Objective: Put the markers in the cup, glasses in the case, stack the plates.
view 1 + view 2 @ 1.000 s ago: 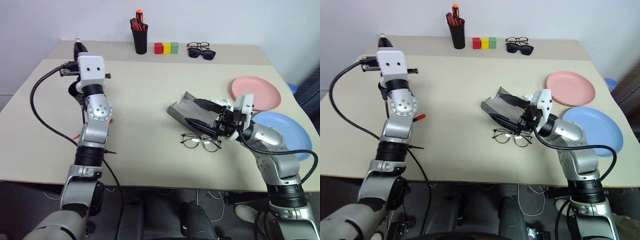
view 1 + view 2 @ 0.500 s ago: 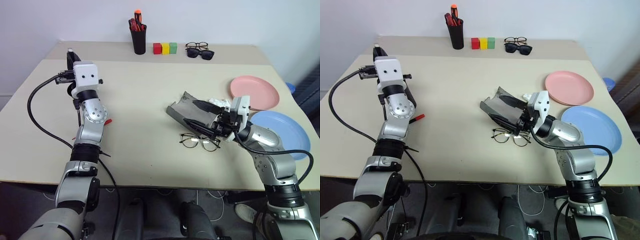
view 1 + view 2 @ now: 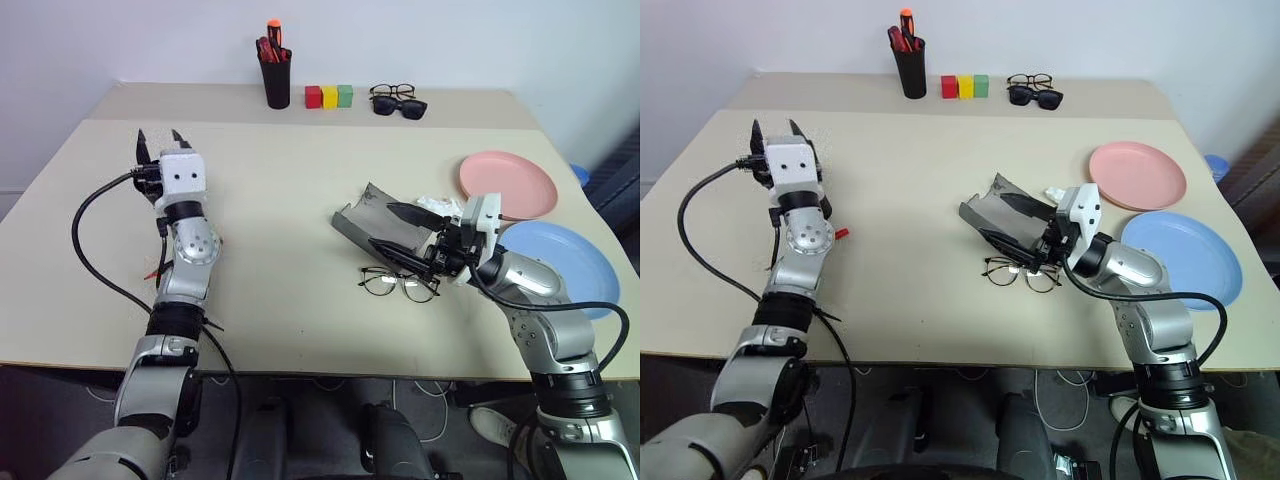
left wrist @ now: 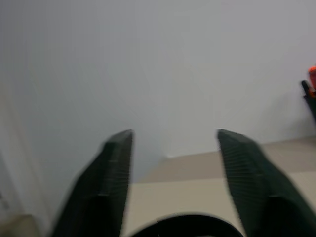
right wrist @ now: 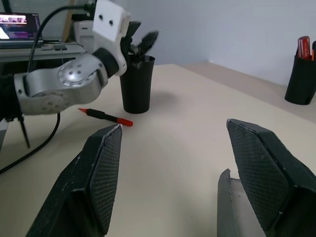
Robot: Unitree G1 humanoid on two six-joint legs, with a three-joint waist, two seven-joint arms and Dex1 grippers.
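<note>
Black-fingered left end effector [image 3: 158, 137] is opening near the cup [image 5: 137, 84], while the red-capped marker [image 5: 105, 116] lies beside it; right end effector [image 5: 185, 173] open at the case [image 3: 385, 230].

Beige table [image 3: 300, 200] standing against a plain pale wall [image 3: 450, 40].
Soft, even light is falling across it; dark floor [image 3: 320, 420] is showing at six o'clock.

Far edge of table [image 3: 300, 180]: black pen holder [image 3: 277, 83] with red and orange pens [image 3: 273, 44]. Beside it red, yellow, green blocks [image 3: 330, 96] in a row. Then sunglasses [image 3: 407, 108], spare spectacles [image 3: 390, 91] just behind.
</note>
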